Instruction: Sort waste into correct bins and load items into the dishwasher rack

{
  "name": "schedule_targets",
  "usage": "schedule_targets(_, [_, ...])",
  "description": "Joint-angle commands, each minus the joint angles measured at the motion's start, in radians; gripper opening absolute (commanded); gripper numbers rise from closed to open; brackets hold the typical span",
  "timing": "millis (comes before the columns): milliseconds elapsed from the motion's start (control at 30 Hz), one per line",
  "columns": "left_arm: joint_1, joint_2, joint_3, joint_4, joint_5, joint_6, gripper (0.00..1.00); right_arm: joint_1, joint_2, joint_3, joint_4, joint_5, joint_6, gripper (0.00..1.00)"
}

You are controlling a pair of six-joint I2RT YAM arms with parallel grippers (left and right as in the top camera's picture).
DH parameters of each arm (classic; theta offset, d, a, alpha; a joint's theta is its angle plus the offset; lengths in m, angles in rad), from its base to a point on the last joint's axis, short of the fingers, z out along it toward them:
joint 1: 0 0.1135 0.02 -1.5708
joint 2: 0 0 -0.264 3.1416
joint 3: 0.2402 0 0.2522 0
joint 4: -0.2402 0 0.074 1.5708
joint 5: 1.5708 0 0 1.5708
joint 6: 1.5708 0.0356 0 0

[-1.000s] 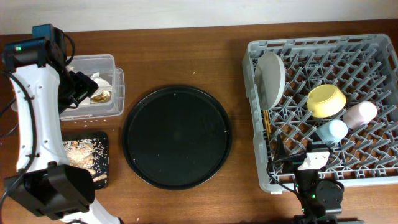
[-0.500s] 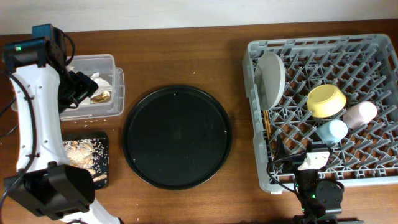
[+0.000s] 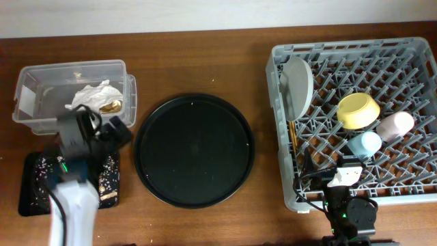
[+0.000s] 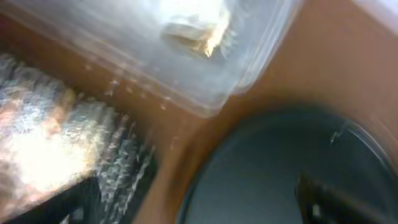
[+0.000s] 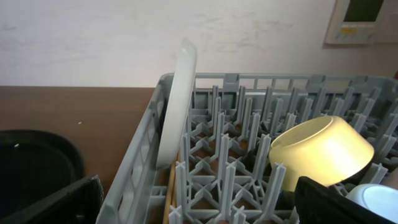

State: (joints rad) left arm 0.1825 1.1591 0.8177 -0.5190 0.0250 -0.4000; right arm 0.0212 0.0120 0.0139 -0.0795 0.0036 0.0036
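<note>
Since the earlier frame, the left arm has shifted from above the clear tub (image 3: 72, 66) to the near left of the table (image 3: 205, 61), over the shallow black tray (image 3: 26, 186); the right arm and the rack contents are unchanged.

1. Waste. Crumpled tissue (image 3: 87, 94) and the brown-and-gold wrapper scrap (image 3: 110, 106) lie inside the clear tub, touching. Flaky food scraps (image 3: 108, 179) lie in the shallow black tray, just in front of the tub.
2. Items. In the dishwasher rack (image 3: 287, 184) at the right, the plate (image 3: 298, 85) stands on edge by the left wall and the chopsticks (image 3: 293, 137) lie just below it. The yellow bowl (image 3: 358, 111), pink cup (image 3: 396, 126) and blue cup (image 3: 364, 144) sit close together, tipped on their sides.
3. Surface. The table is dark brown wood, with a pale wall (image 3: 205, 14) along the far edge. A large round black tray (image 3: 194, 150) lies between bins and rack.
4. Arms. The left gripper (image 4: 196, 200) hangs between the tub, the shallow tray and the round tray, fingers wide apart and holding nothing; its view is motion-blurred. The right gripper (image 5: 202, 199) sits at the rack's near edge, fingers spread wide and holding nothing.
5. Clearance. Bare wood lies beyond the round tray and on both sides of it.
</note>
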Motion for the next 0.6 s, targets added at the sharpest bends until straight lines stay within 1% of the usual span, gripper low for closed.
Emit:
schedule_targets(0, [0.001,-0.259,-0.382,0.281,0.129,0.077,0.99,-0.003,-0.008,-0.008,-0.002,0.008,0.009,0.99])
schedule_targets(67, [0.001,-0.402,-0.567,0.478,0.146,0.077,0.99,-0.003,-0.008,-0.008,-0.002,0.008,0.008,0.99])
schedule_targets(100, [0.001,-0.464,-0.619,0.525,0.155,0.077,0.99,-0.003,-0.008,-0.008,-0.002,0.008,0.009,0.99])
schedule_targets(133, [0.001,-0.536,-0.665,0.541,0.154,0.081,0.99,-0.003,-0.008,-0.008,-0.002,0.008,0.009,0.99])
schedule_targets(300, [-0.001,-0.705,-0.809,0.641,0.154,0.081,0.99,-0.003,-0.008,-0.008,-0.002,0.008,0.009,0.99])
schedule_targets(367, [-0.003,-0.763,-0.809,0.620,0.161,0.105,0.99,-0.003,-0.008,-0.008,-0.002,0.008,0.009,0.99])
schedule_targets(467, [-0.003,-0.919,-0.809,0.475,0.163,0.126,0.99,-0.003,-0.008,-0.008,-0.002,0.008,0.009,0.99])
schedule_targets(567, [-0.013,-1.051,-0.809,0.454,0.178,0.126,0.99,-0.003,-0.008,-0.008,-0.002,0.008,0.008,0.99])
